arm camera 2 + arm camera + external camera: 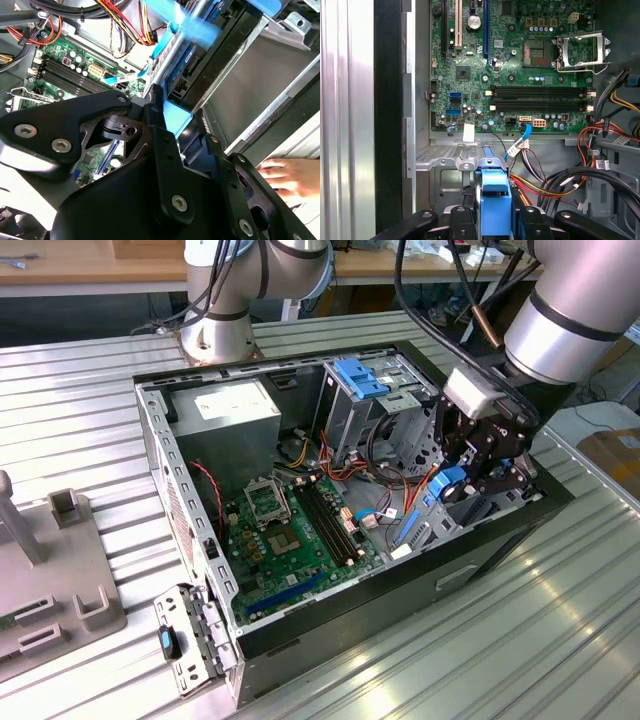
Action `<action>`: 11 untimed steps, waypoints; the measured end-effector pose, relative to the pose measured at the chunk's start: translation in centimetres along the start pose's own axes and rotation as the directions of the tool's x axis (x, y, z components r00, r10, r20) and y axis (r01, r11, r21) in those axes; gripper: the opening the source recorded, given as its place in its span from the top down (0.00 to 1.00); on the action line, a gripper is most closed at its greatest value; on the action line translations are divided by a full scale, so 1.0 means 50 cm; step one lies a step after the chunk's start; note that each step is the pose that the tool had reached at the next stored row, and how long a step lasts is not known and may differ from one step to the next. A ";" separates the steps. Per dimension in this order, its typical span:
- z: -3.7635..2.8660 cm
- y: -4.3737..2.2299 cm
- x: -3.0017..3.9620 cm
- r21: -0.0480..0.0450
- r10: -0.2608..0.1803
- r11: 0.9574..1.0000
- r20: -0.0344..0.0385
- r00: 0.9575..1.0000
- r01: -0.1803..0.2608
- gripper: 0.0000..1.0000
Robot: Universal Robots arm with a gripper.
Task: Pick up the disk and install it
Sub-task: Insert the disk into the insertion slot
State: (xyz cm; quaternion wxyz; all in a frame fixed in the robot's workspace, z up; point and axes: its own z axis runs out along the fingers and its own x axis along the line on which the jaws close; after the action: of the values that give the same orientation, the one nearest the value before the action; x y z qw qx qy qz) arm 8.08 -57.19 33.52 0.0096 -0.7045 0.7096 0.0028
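Black gripper (496, 221) links sit closest in both wrist views, the jaws clamped on the disk (496, 200), one finger against each broad face and the blue tab facing the first wrist camera. The disk is off the table and inside the case (160, 440), at the case's end on the exterior view's right, low beside the cage (375, 405).

Picking up looks done; I judge the work to be in the install step, with the disk lowered toward its bay but not visibly seated. Seating it would call for keeping the rails square to the bay's metal sides and pushing straight, with no twist.

Room is tight. A grey metal shelf (451, 159) of the case lies just ahead of the disk, and the board (520, 75) lies beyond that. Red, orange and black cables (560, 180) run close beside the disk, nearer the cage, and could snag a rail or a finger. On the other side the case's wall stands near. A person's hand (287, 177) rests near the case's outer edge, apart from the gripper.
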 end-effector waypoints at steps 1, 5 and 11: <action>0.003 0.000 0.000 0.000 0.000 1.000 0.000 1.000 0.000 0.63; 0.012 0.000 0.000 0.000 0.000 1.000 0.001 1.000 0.000 0.63; 0.012 0.000 0.000 0.000 0.000 1.000 0.001 1.000 0.000 0.63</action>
State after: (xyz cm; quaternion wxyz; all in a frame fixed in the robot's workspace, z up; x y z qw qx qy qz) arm 8.08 -57.18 32.92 0.0100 -0.7045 0.7096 0.0030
